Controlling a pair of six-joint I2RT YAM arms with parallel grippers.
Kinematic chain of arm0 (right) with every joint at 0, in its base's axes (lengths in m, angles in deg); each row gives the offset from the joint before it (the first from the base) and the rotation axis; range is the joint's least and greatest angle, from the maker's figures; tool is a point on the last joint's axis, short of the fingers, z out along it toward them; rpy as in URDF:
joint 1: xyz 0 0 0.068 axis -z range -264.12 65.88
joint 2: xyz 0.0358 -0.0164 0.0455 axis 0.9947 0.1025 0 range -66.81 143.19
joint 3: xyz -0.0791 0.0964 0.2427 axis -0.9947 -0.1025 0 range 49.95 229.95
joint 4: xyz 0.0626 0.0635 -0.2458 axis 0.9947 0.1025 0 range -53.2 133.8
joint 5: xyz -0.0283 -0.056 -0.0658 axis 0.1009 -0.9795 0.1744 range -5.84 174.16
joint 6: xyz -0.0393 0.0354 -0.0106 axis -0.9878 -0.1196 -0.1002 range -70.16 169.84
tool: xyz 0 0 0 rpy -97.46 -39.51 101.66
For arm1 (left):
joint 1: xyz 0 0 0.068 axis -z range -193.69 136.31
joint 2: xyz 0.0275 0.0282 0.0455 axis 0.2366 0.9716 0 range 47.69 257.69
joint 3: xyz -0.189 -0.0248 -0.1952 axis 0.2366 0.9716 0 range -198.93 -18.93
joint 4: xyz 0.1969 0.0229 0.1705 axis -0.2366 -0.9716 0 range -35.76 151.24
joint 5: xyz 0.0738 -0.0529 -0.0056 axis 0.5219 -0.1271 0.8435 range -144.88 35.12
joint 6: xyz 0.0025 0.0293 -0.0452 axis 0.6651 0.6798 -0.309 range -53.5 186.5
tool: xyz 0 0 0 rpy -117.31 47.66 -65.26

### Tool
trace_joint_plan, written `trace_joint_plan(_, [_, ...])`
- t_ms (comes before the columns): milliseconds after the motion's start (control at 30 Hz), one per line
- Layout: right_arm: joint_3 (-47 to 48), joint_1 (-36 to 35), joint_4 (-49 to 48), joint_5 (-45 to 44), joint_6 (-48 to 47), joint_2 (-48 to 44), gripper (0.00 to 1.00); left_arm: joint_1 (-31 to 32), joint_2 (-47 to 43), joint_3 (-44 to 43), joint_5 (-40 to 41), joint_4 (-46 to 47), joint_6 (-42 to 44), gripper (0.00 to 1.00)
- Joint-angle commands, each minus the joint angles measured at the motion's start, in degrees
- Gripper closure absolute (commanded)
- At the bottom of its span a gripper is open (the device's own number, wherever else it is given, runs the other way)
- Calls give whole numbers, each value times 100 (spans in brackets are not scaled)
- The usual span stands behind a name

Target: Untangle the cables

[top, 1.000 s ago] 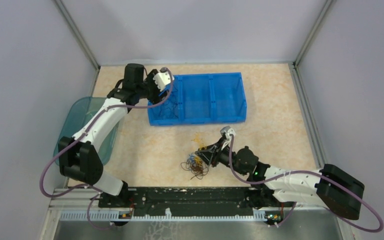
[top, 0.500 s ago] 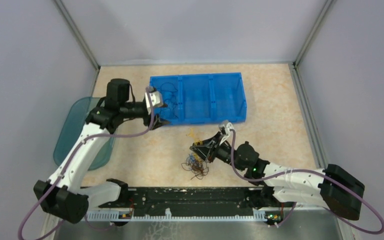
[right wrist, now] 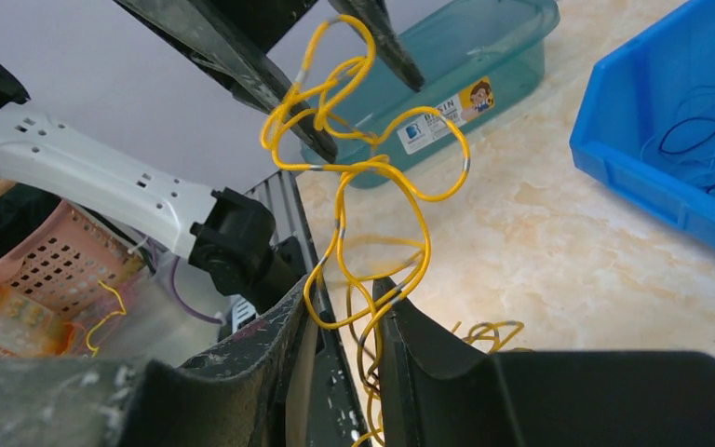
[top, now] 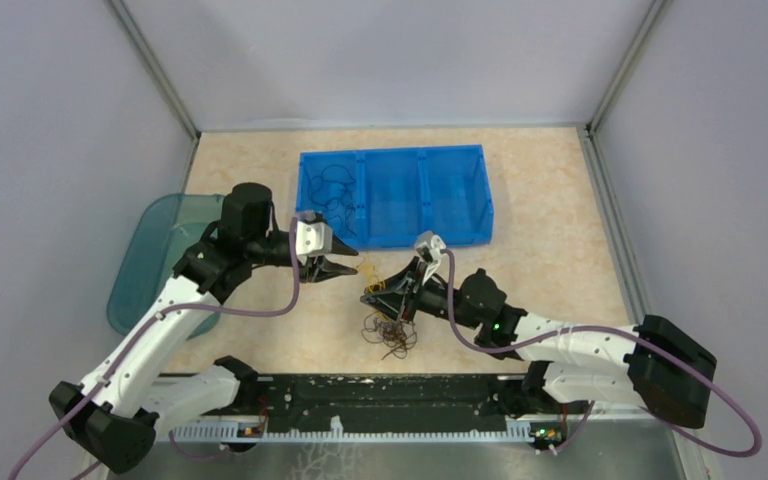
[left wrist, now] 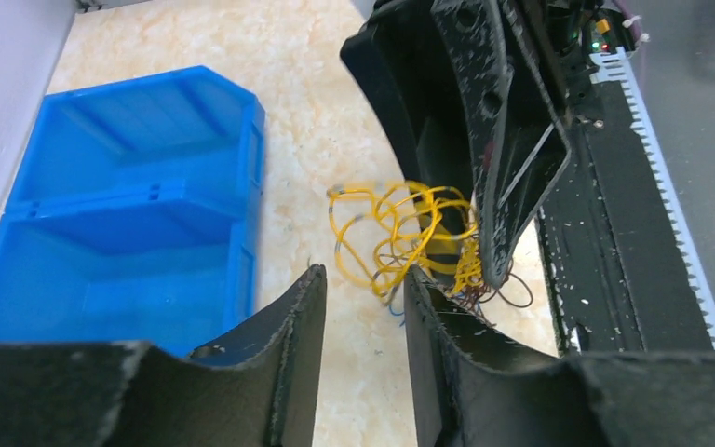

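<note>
A tangle of blue, yellow and brown cables (top: 390,330) lies on the table in front of the arms. My right gripper (top: 378,290) is shut on a yellow cable (right wrist: 358,168) and holds its loops up above the tangle. The cable runs between its fingers (right wrist: 410,326). My left gripper (top: 345,266) is open and empty just left of those loops, its fingers (left wrist: 303,317) either side of bare table. The yellow cable (left wrist: 396,233) hangs just beyond its tips, against the right gripper. Dark cables (top: 335,195) lie in the blue bin's left compartment.
A blue three-compartment bin (top: 460,200) stands behind the grippers and also shows in the left wrist view (left wrist: 130,214). A teal tub (top: 155,260) sits at the left edge. A black rail (top: 380,395) runs along the near edge.
My left arm has swung from the blue bin down and right to the yellow loops. My right gripper has risen and moved left with the yellow cable.
</note>
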Motion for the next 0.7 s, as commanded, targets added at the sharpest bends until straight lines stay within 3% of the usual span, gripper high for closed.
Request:
trace_joint_plan(0, [257,-41,-224,147,-101,92,71,158,13,-155,-370,93,-239,60])
trace_joint_plan(300, [128,-39,-167,3,-146,61,65,283,-60,-93,-356,-242,-169,98])
trace_joint_plan(667, [-862,-40,-417,-558,46,-173,62,285,-402,-317,358,-94,68,100])
